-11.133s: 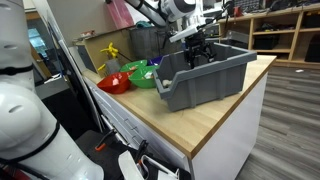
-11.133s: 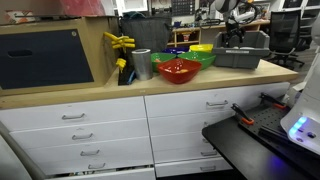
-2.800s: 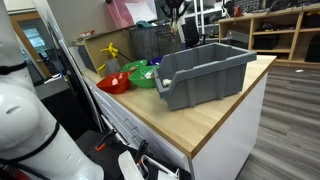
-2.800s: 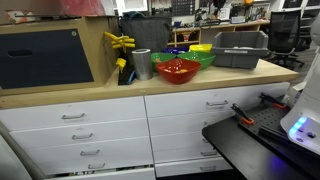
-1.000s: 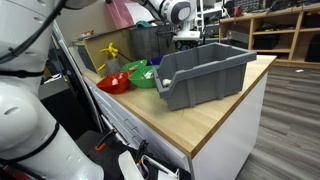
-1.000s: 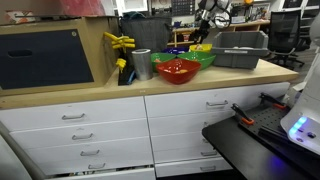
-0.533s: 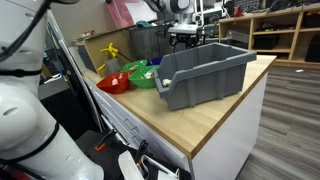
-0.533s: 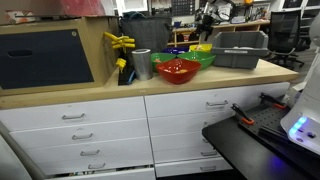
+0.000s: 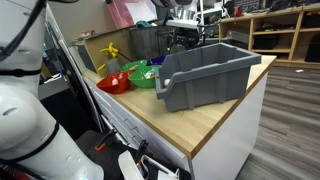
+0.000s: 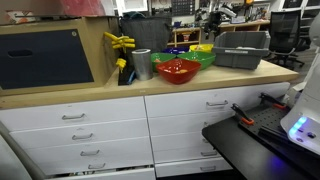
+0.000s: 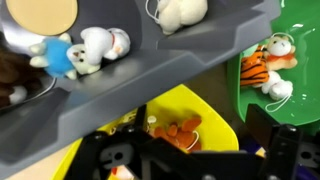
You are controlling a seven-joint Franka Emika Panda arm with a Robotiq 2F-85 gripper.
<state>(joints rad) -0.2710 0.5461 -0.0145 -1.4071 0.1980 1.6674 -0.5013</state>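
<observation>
Mira: Since the earliest frame the gripper has left the grey bin, where it was dipped between the walls. It now hangs beyond the bin's far wall, over the bowls. Its jaws stand wide open with nothing between them.

Jon: And the orange toy?

Mira: It lies in the yellow bowl, directly under the jaws in the wrist view and apparently free of them. The bin's wall crosses that view from 9 to 2 o'clock of the toy, with a white-and-blue plush and a white plush inside the bin. A green bowl holding a tiger plush sits at 2 o'clock.

Jon: What could go wrong from here?

Mira: I'd judge the tight spacing the main risk. Bowl and bin wall are just beside each other, so a descent with the jaws this wide could land a finger on the bowl rim or the bin edge. The bowl looks light and could tip or skid across the tabletop, spilling the toy. A low sweep toward 12 o'clock would knock the bin wall. The toy also seems soft, and it might hook on a finger.

Jon: Anything else different?

Mira: The bin has shifted slightly. The green bowl and the red bowl sit where they did.
</observation>
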